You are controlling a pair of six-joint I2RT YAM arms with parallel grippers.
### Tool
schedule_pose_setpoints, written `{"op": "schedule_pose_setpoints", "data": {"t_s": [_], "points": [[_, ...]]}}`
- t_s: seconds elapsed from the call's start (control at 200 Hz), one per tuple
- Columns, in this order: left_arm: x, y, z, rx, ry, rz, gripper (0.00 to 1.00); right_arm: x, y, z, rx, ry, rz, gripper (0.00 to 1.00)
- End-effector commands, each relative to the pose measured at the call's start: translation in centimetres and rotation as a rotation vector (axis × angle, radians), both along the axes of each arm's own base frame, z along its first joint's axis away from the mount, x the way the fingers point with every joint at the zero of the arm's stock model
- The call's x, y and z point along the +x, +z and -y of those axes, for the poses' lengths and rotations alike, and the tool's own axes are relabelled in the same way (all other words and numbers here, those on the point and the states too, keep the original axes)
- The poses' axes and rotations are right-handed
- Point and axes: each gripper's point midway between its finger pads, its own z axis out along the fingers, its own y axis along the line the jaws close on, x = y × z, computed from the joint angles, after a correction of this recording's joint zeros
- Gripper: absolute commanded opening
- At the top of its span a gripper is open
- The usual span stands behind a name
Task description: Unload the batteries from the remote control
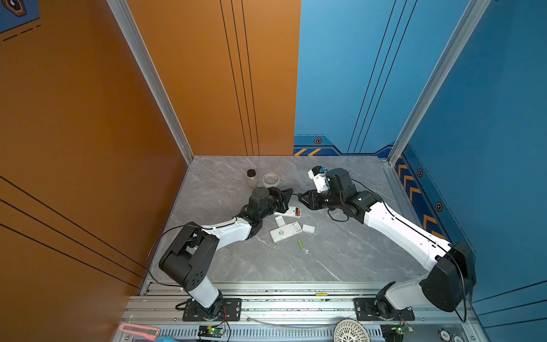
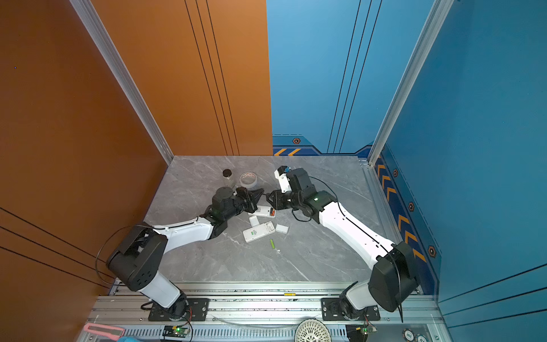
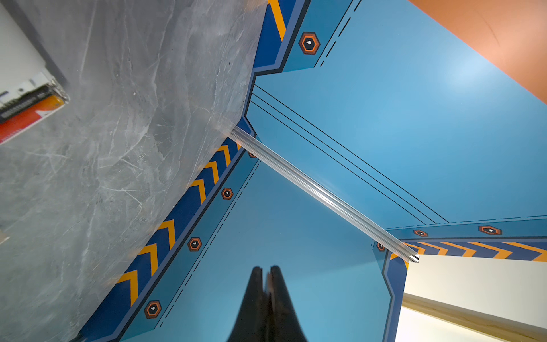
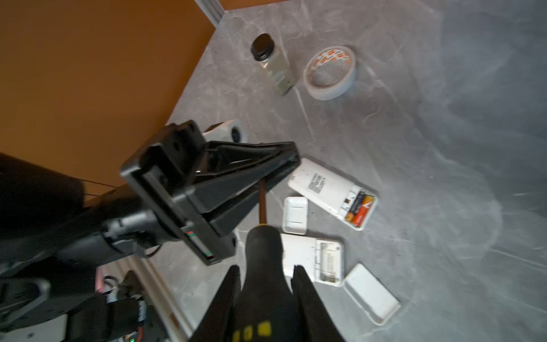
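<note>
The right gripper (image 4: 266, 268) clamps the screwdriver (image 4: 262, 245) handle, and the left gripper (image 4: 292, 157) is shut at its shaft. Just below both, nearer the right, the orange battery (image 1: 298, 212) lies crosswise in the remote (image 1: 288, 212). The green battery (image 1: 300, 243) lies loose.

We lose the screwdriver (image 4: 262, 260) shaft's tip behind the left pincer (image 4: 293, 155) (whether it is pinched we cannot tell), and its handle runs off the right wrist view's edge. The remote (image 3: 17, 59) with the orange-red battery (image 3: 26, 118) is cut by the left wrist view's edge; the left arm (image 1: 266, 204) covers part of it in both top views.
</note>
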Motion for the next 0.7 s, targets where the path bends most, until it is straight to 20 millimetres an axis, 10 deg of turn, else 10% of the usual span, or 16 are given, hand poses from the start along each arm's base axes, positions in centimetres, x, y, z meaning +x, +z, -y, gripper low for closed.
{"op": "schedule_pose_setpoints", "data": {"t_s": [0.0, 0.075, 0.15, 0.305, 0.696], "points": [[-0.4, 3.2, 0.4, -0.307, 0.027, -0.165, 0.00, -0.5, 0.8, -0.6, 0.039, 0.020, 0.007, 0.14], [-0.3, 3.2, 0.2, -0.293, 0.025, -0.140, 0.02, -0.5, 1.2, -0.5, 0.044, 0.012, -0.011, 0.03], [0.2, 3.5, 0.0, -0.265, 0.001, -0.108, 0.41, -0.7, 1.2, -0.1, 0.017, -0.003, -0.042, 0.00], [0.9, 2.5, -2.3, -0.137, -0.045, -0.099, 0.77, -1.5, 1.0, 2.0, -0.061, -0.075, -0.108, 0.00], [0.1, 0.6, -15.7, 0.517, -0.130, -0.068, 0.97, -2.9, 1.7, 6.2, -0.074, -0.279, -0.208, 0.00]]}}
